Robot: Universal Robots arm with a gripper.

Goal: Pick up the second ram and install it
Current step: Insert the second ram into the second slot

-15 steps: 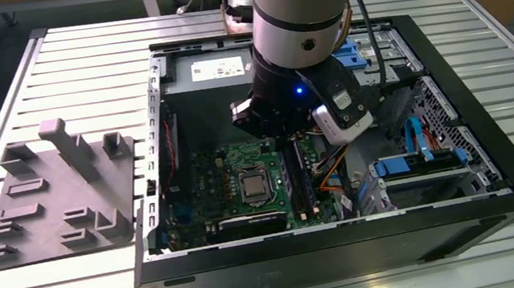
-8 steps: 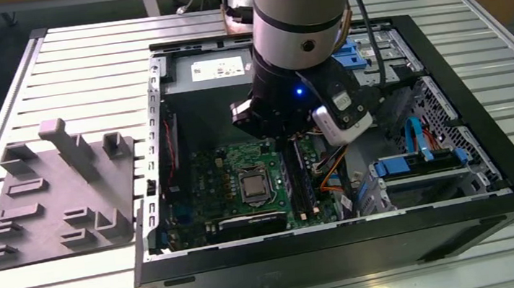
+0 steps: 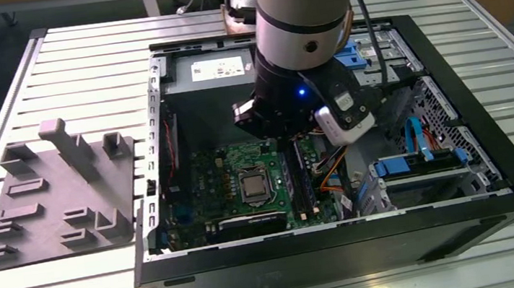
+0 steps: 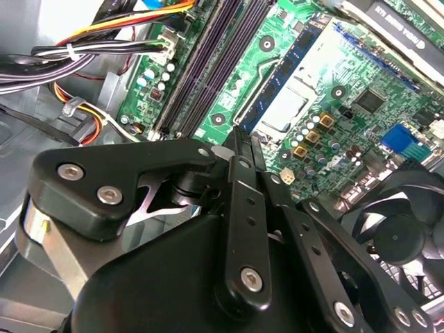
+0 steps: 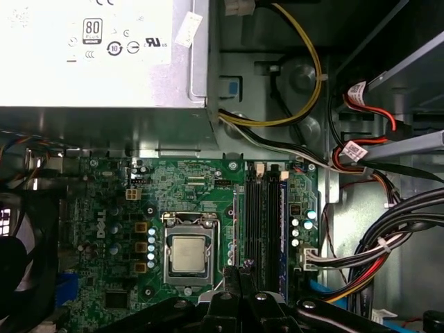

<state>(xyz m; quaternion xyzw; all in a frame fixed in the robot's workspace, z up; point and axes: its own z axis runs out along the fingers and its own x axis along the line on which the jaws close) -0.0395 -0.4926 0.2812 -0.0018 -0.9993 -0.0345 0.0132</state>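
Two fingers of your gripper [image 4: 243,142] are closed on a ram stick just above the black memory slots [image 5: 255,215]. The first wrist view shows a blue-edged strip [image 5: 282,229] in the outermost slot. The exterior view shows the grey tray [image 3: 50,196] on the worktop [image 3: 82,55].

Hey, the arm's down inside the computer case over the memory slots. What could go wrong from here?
1. The gripper hangs close to the black slot rails; coming down slightly off line might hit a rail or the nearby processor socket.
2. The cable bundle runs close beside the slots, so the wrist could snag it.
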